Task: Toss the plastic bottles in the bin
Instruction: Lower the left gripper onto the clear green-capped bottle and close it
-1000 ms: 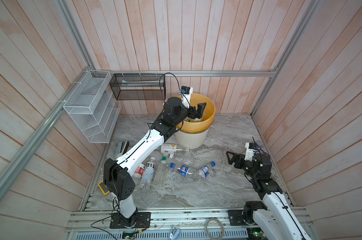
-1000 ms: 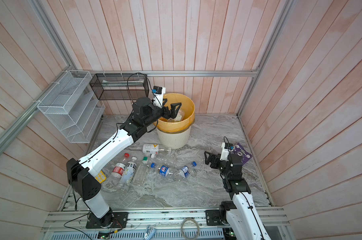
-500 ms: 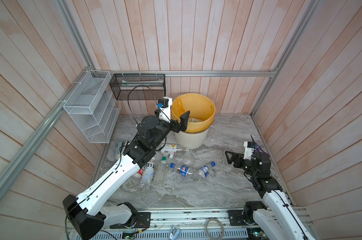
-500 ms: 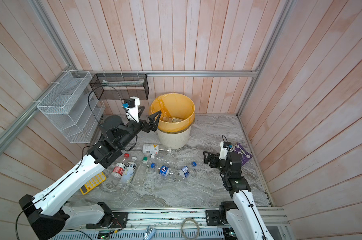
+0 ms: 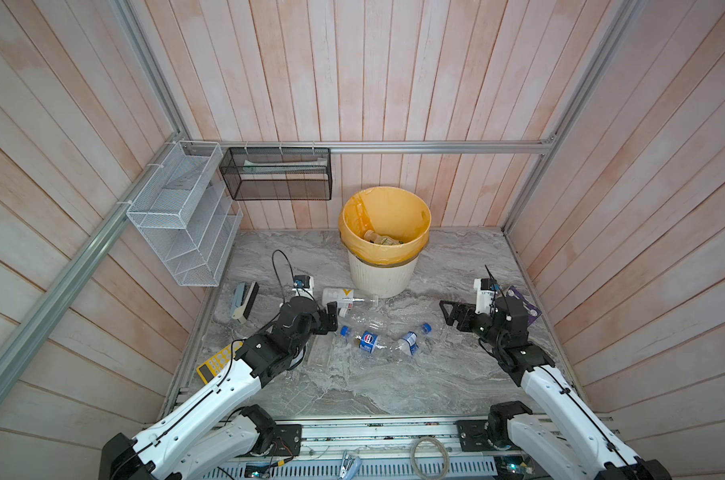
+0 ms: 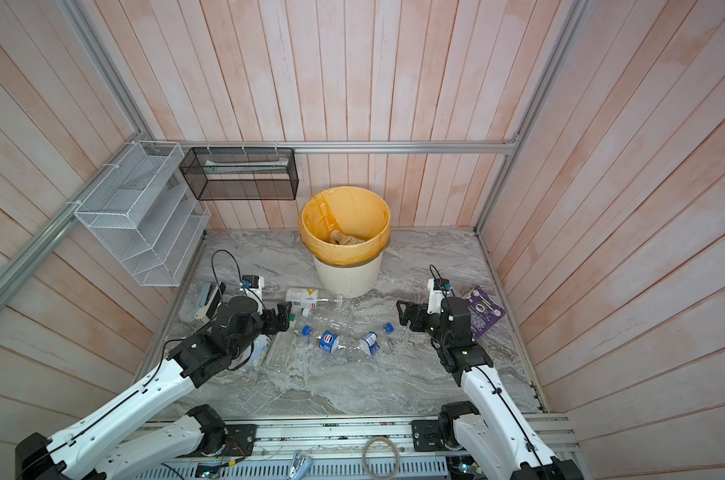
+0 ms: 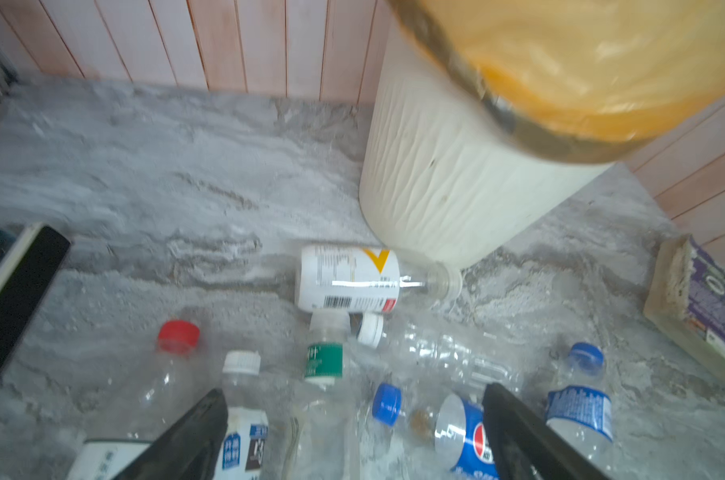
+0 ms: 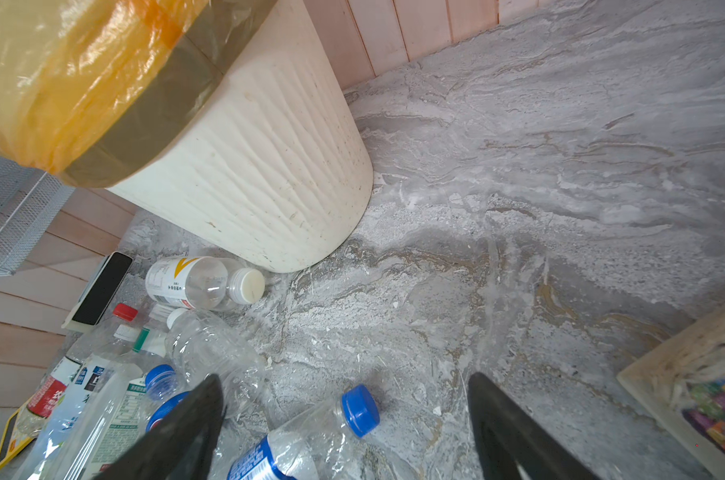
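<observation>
The bin (image 5: 379,274) (image 6: 346,278) stands at the back with bottles (image 5: 379,239) inside its yellow bag. Several plastic bottles lie on the marble floor in front of it: a white-labelled one (image 5: 338,296) (image 7: 348,278) (image 8: 186,282) against the bin's foot, a Pepsi one (image 5: 367,338) (image 7: 469,436) and a blue-capped one (image 5: 413,338) (image 8: 311,440). My left gripper (image 5: 331,318) (image 7: 354,392) hangs open and empty low over the left of the pile. My right gripper (image 5: 452,316) (image 8: 344,379) is open and empty just right of the blue-capped bottle.
A purple book (image 5: 523,305) (image 8: 693,374) lies under the right wrist. A yellow calculator (image 5: 217,363) and a dark flat device (image 5: 242,299) lie at the left edge. A black wire basket (image 5: 277,178) and a white wire rack (image 5: 182,216) hang on the walls.
My left arm swung back from over the bin and dropped low to the bottles on the floor, jaws open. The right arm has hardly moved.
</observation>
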Action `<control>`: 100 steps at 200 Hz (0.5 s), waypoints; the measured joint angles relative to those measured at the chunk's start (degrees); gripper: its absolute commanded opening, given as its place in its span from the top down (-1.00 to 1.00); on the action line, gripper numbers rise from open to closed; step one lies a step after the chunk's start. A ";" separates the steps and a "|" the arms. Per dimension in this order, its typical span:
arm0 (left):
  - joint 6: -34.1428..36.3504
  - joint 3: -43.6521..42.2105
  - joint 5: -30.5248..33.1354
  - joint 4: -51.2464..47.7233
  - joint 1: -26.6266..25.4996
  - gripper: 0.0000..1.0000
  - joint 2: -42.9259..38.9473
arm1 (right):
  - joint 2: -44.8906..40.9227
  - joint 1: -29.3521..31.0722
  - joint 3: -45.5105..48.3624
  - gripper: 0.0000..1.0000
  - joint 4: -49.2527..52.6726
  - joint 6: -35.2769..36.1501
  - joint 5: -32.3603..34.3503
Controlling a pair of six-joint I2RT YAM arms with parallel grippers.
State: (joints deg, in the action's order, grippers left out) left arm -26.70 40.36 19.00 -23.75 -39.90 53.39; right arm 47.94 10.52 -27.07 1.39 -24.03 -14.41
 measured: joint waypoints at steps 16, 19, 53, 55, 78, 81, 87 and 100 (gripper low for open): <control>-2.73 -2.12 0.24 -2.21 -2.73 -0.83 1.07 | 0.00 0.00 0.00 -0.84 -0.13 0.00 0.66; -3.15 -2.38 0.24 -2.58 -3.13 -0.82 1.29 | 0.00 0.00 0.00 -0.84 -0.13 0.00 0.83; -7.10 -4.66 -0.74 -4.20 -4.55 -0.78 4.35 | 0.00 0.00 0.00 -0.84 -0.15 -0.04 1.75; -7.34 -4.76 -0.76 -4.26 -4.57 -0.78 4.48 | 0.00 0.00 0.00 -0.84 -0.15 -0.04 1.77; -9.03 -6.32 -0.83 -5.11 -4.81 -0.77 5.75 | 0.00 0.00 0.00 -0.85 -0.13 -0.04 2.45; -9.16 -6.56 -0.87 -5.09 -4.81 -0.77 5.86 | 0.00 0.00 0.00 -0.85 -0.13 -0.02 2.54; -9.42 -6.97 -0.96 -5.16 -4.81 -0.77 6.05 | 0.00 0.00 0.00 -0.85 -0.15 -0.02 2.60; -9.62 -7.54 -1.14 -5.16 -4.81 -0.76 6.67 | 0.00 0.00 0.00 -0.85 -0.15 -0.02 2.80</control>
State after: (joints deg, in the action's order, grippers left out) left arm -36.32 32.82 17.87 -28.91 -44.71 60.05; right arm 47.94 10.52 -27.07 1.23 -24.05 -11.62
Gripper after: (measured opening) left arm 0.882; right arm 0.924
